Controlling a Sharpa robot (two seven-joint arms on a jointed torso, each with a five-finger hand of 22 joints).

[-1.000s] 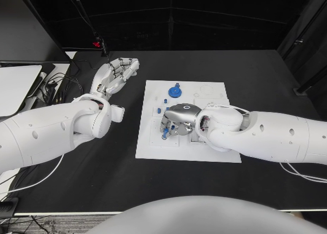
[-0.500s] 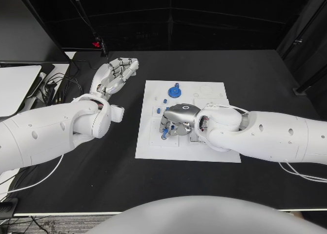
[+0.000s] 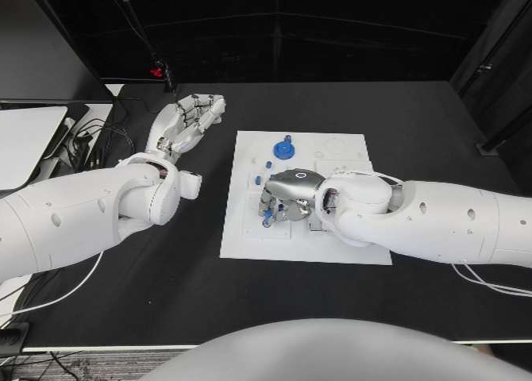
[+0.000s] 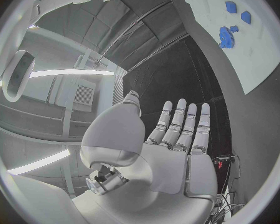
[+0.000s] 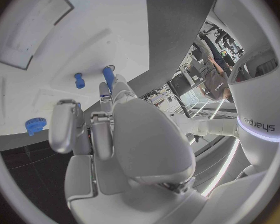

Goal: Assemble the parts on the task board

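The white task board (image 3: 298, 248) lies in the middle of the black table. My right hand (image 3: 291, 194) hangs over the board's left middle with its fingers curled down. In the right wrist view its fingertips (image 5: 118, 83) touch a blue peg (image 5: 107, 75); whether they grip it I cannot tell. A second blue peg (image 5: 79, 80) stands beside it. A blue gear (image 3: 284, 148) sits near the board's far edge, with small blue pieces (image 3: 270, 164) close by. My left hand (image 3: 192, 117) is held open above the table, left of the board's far corner.
A white desk with cables (image 3: 20, 139) stands off the table's left side. A red light (image 3: 159, 72) glows at the far left of the table. Bare black table (image 3: 426, 127) stretches to the right of the board.
My right hand has crept slightly toward the board's far left. The left hand has not moved.
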